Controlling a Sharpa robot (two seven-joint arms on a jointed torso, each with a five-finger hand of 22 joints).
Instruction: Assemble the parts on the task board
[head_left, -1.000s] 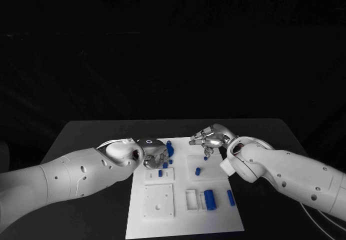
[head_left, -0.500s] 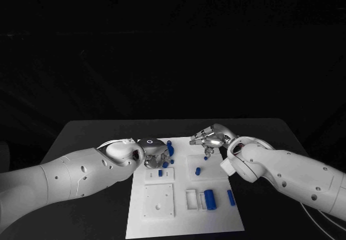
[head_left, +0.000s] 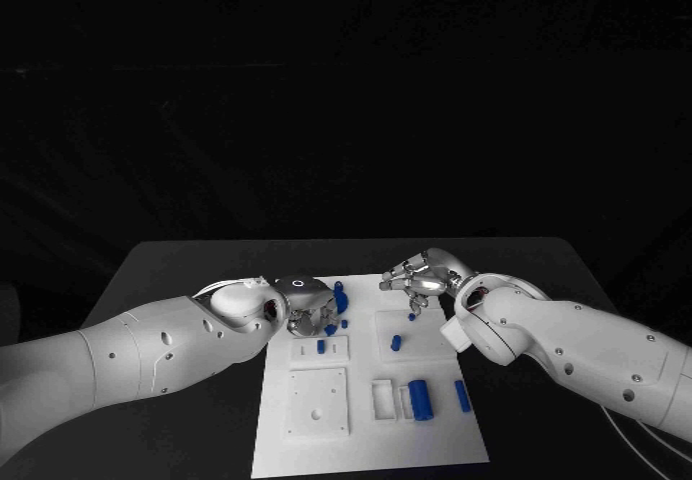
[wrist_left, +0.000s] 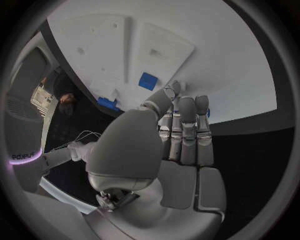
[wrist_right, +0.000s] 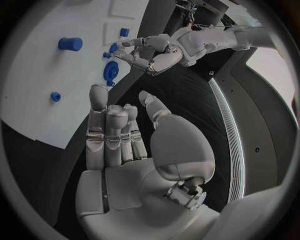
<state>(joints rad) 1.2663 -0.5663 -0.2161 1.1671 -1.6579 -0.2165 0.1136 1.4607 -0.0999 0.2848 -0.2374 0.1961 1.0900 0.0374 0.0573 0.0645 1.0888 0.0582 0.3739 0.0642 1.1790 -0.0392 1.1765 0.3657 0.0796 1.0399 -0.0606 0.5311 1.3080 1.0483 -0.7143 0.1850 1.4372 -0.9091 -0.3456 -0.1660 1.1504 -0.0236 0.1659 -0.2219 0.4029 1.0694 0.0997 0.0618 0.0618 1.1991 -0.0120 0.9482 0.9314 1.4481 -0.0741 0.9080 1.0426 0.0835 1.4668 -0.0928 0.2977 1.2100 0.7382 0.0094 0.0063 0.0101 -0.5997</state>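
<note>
Left hand low over the far left part of the white board, fingers pointing down among small blue pieces; from the left wrist camera, fingers straight and side by side above the board, nothing seen between them, though whether a piece is pinched at the tips cannot be told. Right hand raised over the far right corner of the board, fingers loosely curled; from the right wrist camera, fingers stretched out side by side with the thumb apart, palm bare, holding nothing. Board lying in the middle of the black table, long side running away from the robot. Blue round disc standing near the far edge just beside the left hand. Small blue peg upright between the two hands, nearer the right arm. Large blue block lying in the near right part of the board, a slimmer blue bar just beside it toward the right edge. Another small blue piece set in a white raised plate below the left hand; a second, bigger white plate nearer the robot.
</note>
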